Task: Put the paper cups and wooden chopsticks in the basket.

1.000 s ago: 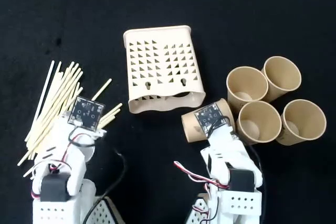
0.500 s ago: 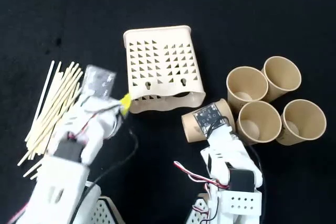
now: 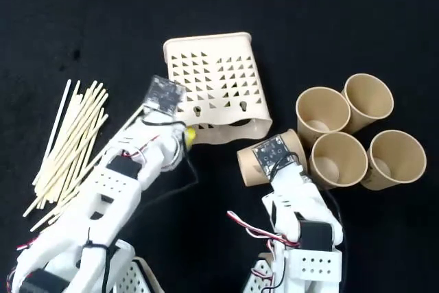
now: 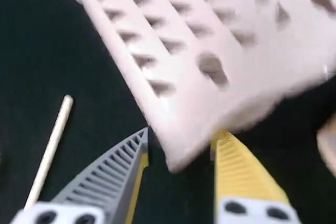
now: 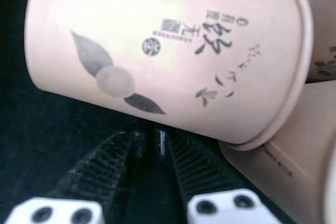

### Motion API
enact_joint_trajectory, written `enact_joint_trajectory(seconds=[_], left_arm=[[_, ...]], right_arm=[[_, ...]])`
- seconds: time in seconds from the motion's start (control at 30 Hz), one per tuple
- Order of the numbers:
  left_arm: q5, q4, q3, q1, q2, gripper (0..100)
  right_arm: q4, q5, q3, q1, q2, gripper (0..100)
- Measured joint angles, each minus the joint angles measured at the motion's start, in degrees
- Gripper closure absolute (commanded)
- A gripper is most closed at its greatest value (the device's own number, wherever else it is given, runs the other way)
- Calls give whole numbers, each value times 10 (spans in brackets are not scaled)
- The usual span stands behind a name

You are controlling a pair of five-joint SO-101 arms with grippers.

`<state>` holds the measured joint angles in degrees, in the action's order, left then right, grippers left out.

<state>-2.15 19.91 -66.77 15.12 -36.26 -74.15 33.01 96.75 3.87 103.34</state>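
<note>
Swung from the chopsticks (image 3: 68,135), left pincer (image 4: 184,136) gapes astride the basket (image 3: 216,87) corner; right pincer (image 5: 148,136) closed, empty.

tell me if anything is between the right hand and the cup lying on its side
Nothing visible. The right hand sits just short of the tipped cup, whose side faces it, with only bare black cloth between them.

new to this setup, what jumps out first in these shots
The cream perforated plastic basket lying flat at centre, with the left gripper open astride a corner of its rim. A pile of wooden chopsticks lies at the high view's left; five tan paper cups cluster at its right, one tipped over.
</note>
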Motion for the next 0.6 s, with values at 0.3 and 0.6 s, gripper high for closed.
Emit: enact_joint_trajectory(seconds=[0.3, 0.6], left_arm=[[65, -226, -14, -36, 163, 969], [13, -271, -49, -25, 141, 973]], right_arm=[[0, 0, 0, 0, 0, 946], [0, 0, 0, 1, 0, 946]])
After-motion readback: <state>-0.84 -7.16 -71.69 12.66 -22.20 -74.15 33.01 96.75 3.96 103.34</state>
